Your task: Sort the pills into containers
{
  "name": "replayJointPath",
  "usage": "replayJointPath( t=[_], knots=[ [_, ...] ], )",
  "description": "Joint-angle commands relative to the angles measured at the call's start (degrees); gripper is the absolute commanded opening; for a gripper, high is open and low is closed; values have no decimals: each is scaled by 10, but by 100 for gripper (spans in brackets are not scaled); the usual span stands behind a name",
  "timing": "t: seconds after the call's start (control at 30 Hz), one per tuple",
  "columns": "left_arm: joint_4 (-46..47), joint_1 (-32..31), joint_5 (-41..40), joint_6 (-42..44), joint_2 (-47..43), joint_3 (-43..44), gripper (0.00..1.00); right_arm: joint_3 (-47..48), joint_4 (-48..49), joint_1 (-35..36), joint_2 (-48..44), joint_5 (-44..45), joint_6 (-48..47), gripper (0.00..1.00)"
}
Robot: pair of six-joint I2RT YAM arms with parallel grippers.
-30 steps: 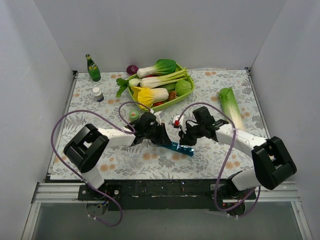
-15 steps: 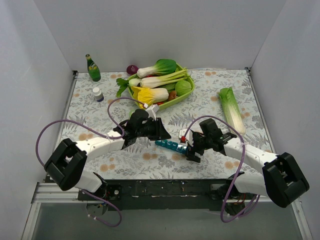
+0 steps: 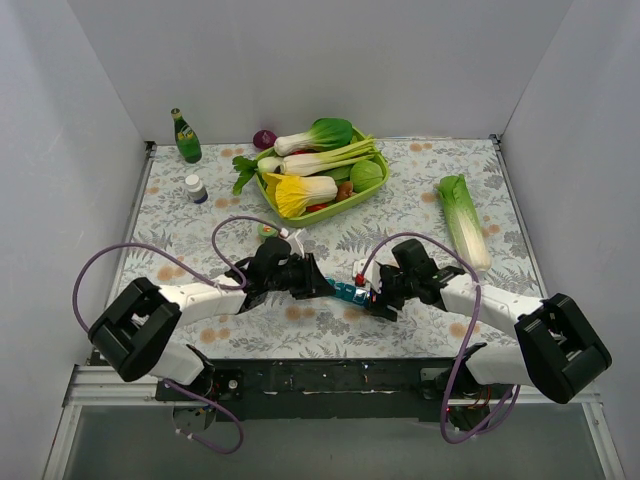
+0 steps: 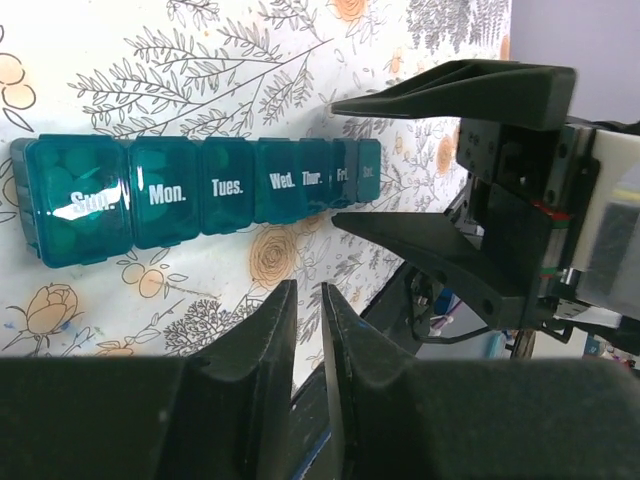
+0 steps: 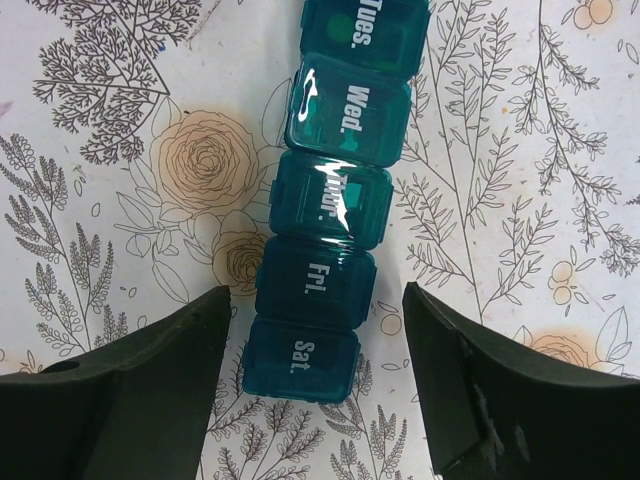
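Note:
The containers (image 3: 345, 291) are one teal strip lying flat on the flowered tablecloth, mid-front. Its lids, marked Sun. to Sat. (image 4: 200, 190), are all down. My right gripper (image 3: 370, 293) is open and straddles the Sat. end (image 5: 300, 358). Its fingers (image 5: 165, 385) stand clear of the strip on both sides, with the gripper (image 5: 315, 345) centred over that end. My left gripper (image 3: 316, 284) hovers beside the strip's Sun. end. Its jaws (image 4: 308, 298) are shut to a thin slit with nothing between them. No loose pills show.
A lime basket (image 3: 372, 190) of vegetables stands at the back centre, with a purple onion (image 3: 264, 138) behind it. A green bottle (image 3: 185, 136) and a small white bottle (image 3: 196, 188) stand back left. A leafy stalk (image 3: 462, 215) lies at right. A green cap (image 3: 267, 229) sits behind my left arm.
The right gripper has opened wide and settled over the strip's Sat. end. The left gripper has risen a little beside the strip. The strip has shifted slightly left.

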Motion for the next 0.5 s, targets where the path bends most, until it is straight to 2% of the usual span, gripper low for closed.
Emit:
replayJointPath(
  t=[0.0,0.2,0.33,0.47],
  knots=[
    [25,-13,14,-19,26,-1,15,5,26,5,3,5,11,76],
    [23,-36,9,-27,72,14,14,4,28,6,7,5,16,70],
    [19,-43,-3,-28,106,31,13,6,26,6,9,3,17,59],
    [19,-45,-8,-27,121,50,13,7,26,7,12,1,19,54]
  ],
)
